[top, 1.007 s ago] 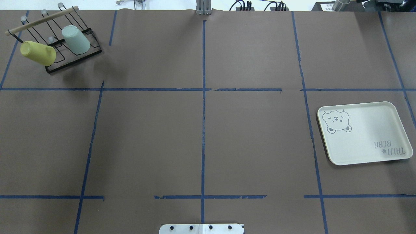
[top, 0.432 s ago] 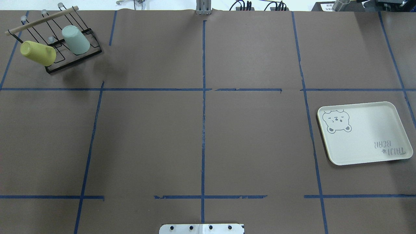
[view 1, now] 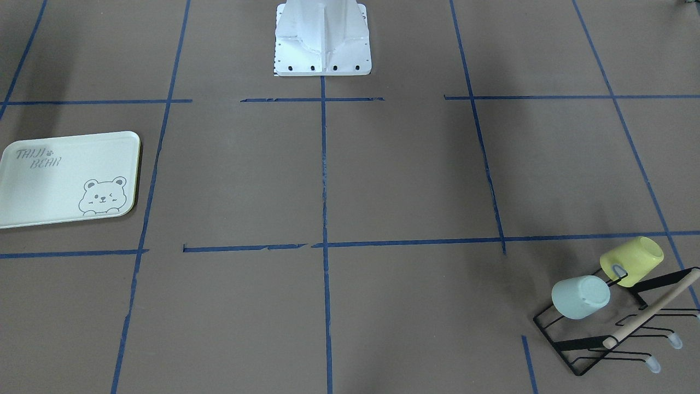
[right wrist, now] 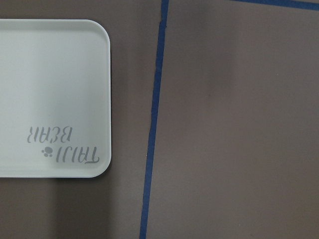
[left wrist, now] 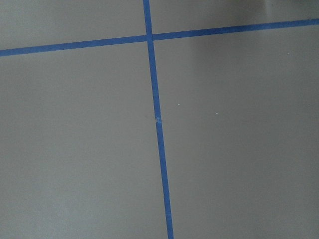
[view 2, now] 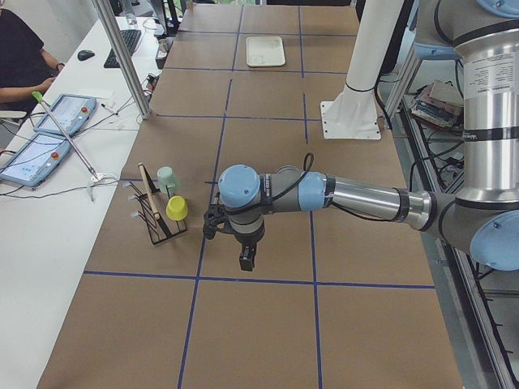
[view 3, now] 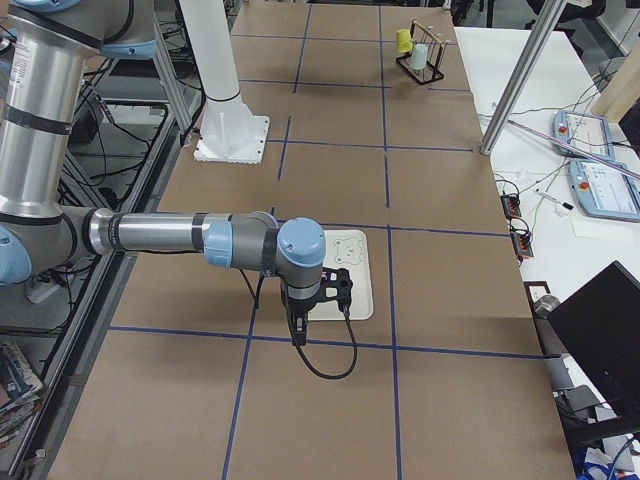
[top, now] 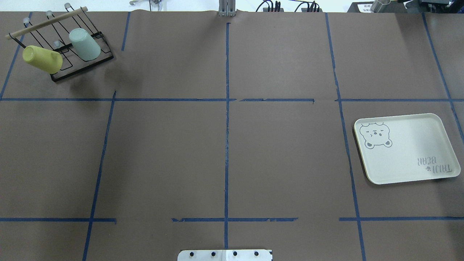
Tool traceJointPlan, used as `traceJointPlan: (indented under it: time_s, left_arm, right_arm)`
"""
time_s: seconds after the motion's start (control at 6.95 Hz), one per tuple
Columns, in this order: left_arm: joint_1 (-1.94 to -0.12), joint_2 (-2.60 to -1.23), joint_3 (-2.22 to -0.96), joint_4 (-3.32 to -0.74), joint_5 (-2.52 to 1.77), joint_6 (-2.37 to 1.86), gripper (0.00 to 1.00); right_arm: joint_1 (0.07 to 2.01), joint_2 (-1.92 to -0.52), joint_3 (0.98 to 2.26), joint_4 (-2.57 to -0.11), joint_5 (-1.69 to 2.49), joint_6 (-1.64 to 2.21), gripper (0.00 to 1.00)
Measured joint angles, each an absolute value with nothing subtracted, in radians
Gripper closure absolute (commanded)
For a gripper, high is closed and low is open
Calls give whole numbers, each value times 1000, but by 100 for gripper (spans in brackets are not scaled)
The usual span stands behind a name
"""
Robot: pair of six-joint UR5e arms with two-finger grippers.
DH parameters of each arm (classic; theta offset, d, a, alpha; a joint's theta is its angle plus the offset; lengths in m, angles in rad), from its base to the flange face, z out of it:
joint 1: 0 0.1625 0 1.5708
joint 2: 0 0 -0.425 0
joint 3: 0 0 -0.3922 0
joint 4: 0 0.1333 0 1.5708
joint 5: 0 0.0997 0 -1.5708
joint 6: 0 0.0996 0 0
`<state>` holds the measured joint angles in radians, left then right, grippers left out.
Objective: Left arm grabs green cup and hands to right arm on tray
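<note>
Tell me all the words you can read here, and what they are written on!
"TAIJI BEAR", with a little paw print: on the tray, in the corner opposite the bear drawing.
Print on the left arm: too small to read.
No other writing can be read.

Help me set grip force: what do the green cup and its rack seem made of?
The green cup: probably plastic, matte, uniformly pale and opaque. The rack: thin black wire, likely coated metal, with a pale rod that looks wooden.
</note>
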<state>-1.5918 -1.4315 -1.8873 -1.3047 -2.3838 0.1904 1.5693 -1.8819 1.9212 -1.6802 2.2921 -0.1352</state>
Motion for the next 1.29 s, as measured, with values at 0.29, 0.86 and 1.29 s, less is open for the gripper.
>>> traceJointPlan:
  time_s: [0.29,0.86,1.29]
  left_arm:
    - [-1592,-1428,-1893,-1306,-2392,192,0]
    - [-1559,-1494,-1940,-1345,-2507,61,0]
    - [-1393,-1754,-1918,-1341,-2469,-255,0]
  right_arm:
    - [1569,-1881,1921,-1680,2295,-135,0]
    - [1569,-1882,1919,-1680,2351,-134,0]
    - [1567,-1874,1921,-1678,2390,-136,0]
